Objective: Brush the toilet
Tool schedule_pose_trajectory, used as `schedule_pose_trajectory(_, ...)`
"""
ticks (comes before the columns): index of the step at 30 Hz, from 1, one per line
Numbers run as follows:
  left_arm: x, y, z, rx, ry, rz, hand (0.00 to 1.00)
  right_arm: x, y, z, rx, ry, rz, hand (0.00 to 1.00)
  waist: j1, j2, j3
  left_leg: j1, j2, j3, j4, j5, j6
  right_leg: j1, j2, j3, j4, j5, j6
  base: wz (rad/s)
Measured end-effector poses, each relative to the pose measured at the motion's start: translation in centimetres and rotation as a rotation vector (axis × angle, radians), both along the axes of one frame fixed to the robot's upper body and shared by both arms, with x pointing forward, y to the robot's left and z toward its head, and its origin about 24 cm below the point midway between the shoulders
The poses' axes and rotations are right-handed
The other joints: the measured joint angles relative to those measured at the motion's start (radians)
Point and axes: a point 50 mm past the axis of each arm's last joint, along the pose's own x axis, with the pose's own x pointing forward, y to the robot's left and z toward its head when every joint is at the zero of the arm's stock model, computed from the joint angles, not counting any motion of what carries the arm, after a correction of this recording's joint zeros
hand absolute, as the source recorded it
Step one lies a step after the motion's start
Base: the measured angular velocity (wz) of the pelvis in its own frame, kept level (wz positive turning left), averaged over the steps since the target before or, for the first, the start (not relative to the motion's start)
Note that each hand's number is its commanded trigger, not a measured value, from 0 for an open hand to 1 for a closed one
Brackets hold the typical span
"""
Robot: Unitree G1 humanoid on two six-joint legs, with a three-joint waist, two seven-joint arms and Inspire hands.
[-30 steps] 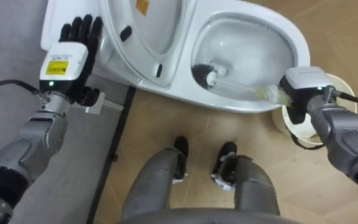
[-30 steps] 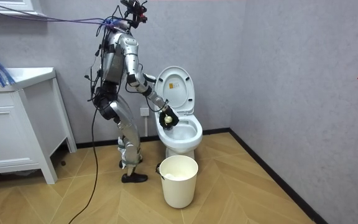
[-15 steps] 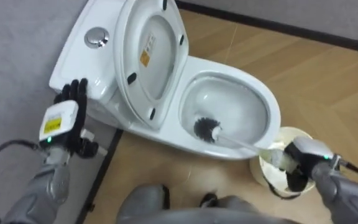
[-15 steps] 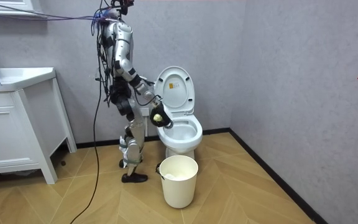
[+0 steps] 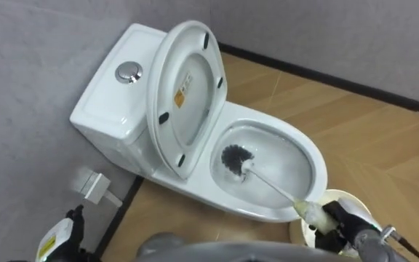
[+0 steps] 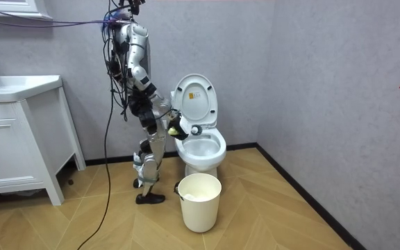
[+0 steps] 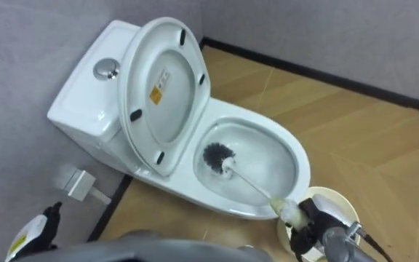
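Note:
A white toilet (image 5: 268, 211) stands against the grey wall with its lid (image 5: 184, 94) raised. The brush's black bristle head (image 5: 235, 158) is held above the bowl, over its left part. Its thin white handle (image 5: 271, 185) slants down to the right, over the rim, to a cream grip (image 5: 306, 210). My right hand (image 5: 342, 221) is shut on that grip at the bowl's front right. My left hand (image 5: 58, 239) shows at the bottom left, below the cistern (image 5: 111, 102), fingers straight, touching nothing. In the room view I stand upright beside the toilet (image 6: 201, 147).
A cream bucket (image 5: 344, 200) stands on the wood floor just under my right hand, and in the room view the bucket (image 6: 200, 201) is in front of the toilet. A small wall fitting (image 5: 93, 185) sits below the cistern. A white cabinet (image 6: 12, 139) stands at the room view's left.
I have straightened up from leaning over the bowl, so the whole picture has shifted. The brush head has been lifted out of the bowl. My left hand has dropped away from the cistern.

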Motion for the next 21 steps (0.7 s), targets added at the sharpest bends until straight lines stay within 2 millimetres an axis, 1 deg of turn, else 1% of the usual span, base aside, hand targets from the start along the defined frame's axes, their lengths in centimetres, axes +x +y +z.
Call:
schedule_pose_trajectory(3,-0.4,0.1,-0.2,-0.025,0.004,0.058,0.0,-0.8,-0.1,-0.4,0.012,0.011,-0.058,1.0,-0.002,0.0,0.0009,0.016,-0.001,0.002,-0.013,0.0,0.0,0.01,0.0,0.007,-0.003,0.0,0.0,-0.1)
schedule_pose_trajectory(5,-0.9,0.4,-0.4,-0.035,0.019,0.101,0.0,-1.6,-0.3,-0.8,0.018,0.02,-0.125,1.0,-0.004,0.001,0.0004,0.039,-0.002,0.009,-0.021,0.0,0.0,0.028,0.001,0.023,-0.013,-0.001,0.002,-0.19)
schedule_pose_trajectory(6,-1.1,0.4,-0.4,-0.036,0.023,0.108,0.0,-1.8,-0.4,-0.9,0.019,0.024,-0.14,1.0,-0.005,0.002,-0.0007,0.048,-0.001,0.013,-0.027,0.0,0.0,0.032,0.004,0.029,-0.018,0.0,0.002,-0.22)
schedule_pose_trajectory(9,-1.8,0.2,-0.8,-0.056,0.035,0.182,0.0,-2.4,-0.7,-1.2,0.036,0.024,-0.229,1.0,-0.009,0.002,-0.0008,0.075,0.003,0.027,-0.055,0.0,0.0,0.037,0.009,0.052,-0.021,0.0,0.002,-0.2)
schedule_pose_trajectory(11,-2.8,-0.2,-1.4,-0.088,0.065,0.254,0.0,-2.5,-0.8,-1.2,0.059,-0.018,-0.341,1.0,-0.039,0.002,-0.0007,0.087,0.007,0.04,-0.063,-0.006,-0.009,0.045,0.015,0.061,-0.025,0.0,0.001,-0.08)
schedule_pose_trajectory(12,-3.0,-0.3,-1.5,-0.093,0.072,0.267,0.0,-2.4,-0.8,-1.2,0.062,-0.032,-0.368,1.0,-0.045,0.001,-0.001,0.088,0.007,0.045,-0.063,-0.006,-0.009,0.045,0.015,0.068,-0.025,0.0,0.001,-0.22)
schedule_pose_trajectory(13,-3.2,-0.5,-1.6,-0.101,0.082,0.285,0.0,-2.2,-0.8,-1.1,0.066,-0.06,-0.412,1.0,-0.05,0.0,-0.0009,0.09,0.008,0.051,-0.063,-0.006,-0.009,0.044,0.018,0.085,-0.026,0.0,0.001,-0.31)
schedule_pose_trajectory(14,-3.2,-0.7,-1.7,-0.104,0.087,0.292,0.0,-2.2,-0.9,-1.1,0.069,-0.085,-0.454,1.0,-0.053,0.0,-0.0006,0.099,0.008,0.054,-0.063,-0.006,-0.009,0.043,0.022,0.11,-0.03,0.001,0.0,-0.33)
schedule_pose_trajectory(15,-3.1,-0.7,-1.8,-0.106,0.087,0.293,0.0,-2.4,-0.9,-1.1,0.071,-0.091,-0.479,1.0,-0.055,0.0,-0.0006,0.102,0.009,0.057,-0.065,-0.006,-0.009,0.045,0.024,0.118,-0.033,0.002,-0.001,-0.32)
schedule_pose_trajectory(17,-3.0,-0.7,-2.0,-0.105,0.101,0.304,0.0,-2.7,-0.8,-1.4,0.07,-0.115,-0.57,1.0,-0.061,0.0,-0.0012,0.112,0.011,0.082,-0.068,-0.006,-0.009,0.044,0.03,0.15,-0.036,0.003,-0.004,-0.3)
schedule_pose_trajectory(18,-2.9,-0.6,-2.1,-0.104,0.102,0.309,0.0,-2.8,-0.7,-1.5,0.071,-0.118,-0.589,1.0,-0.064,0.0,-0.0012,0.113,0.012,0.082,-0.068,-0.007,-0.01,0.044,0.032,0.158,-0.037,0.004,-0.005,-0.25)
schedule_pose_trajectory(20,-2.6,-0.6,-2.3,-0.107,0.11,0.316,0.0,-3.0,-0.3,-1.6,0.084,-0.136,-0.654,1.0,-0.085,0.003,-0.0021,0.124,0.014,0.086,-0.075,-0.011,-0.015,0.047,0.036,0.17,-0.038,0.005,-0.006,-0.2)
schedule_pose_trajectory(21,-2.5,-0.7,-2.4,-0.108,0.109,0.316,0.0,-3.2,-0.3,-1.7,0.087,-0.139,-0.674,1.0,-0.091,0.003,-0.0025,0.126,0.015,0.091,-0.077,-0.011,-0.015,0.047,0.037,0.174,-0.037,0.005,-0.006,-0.19)
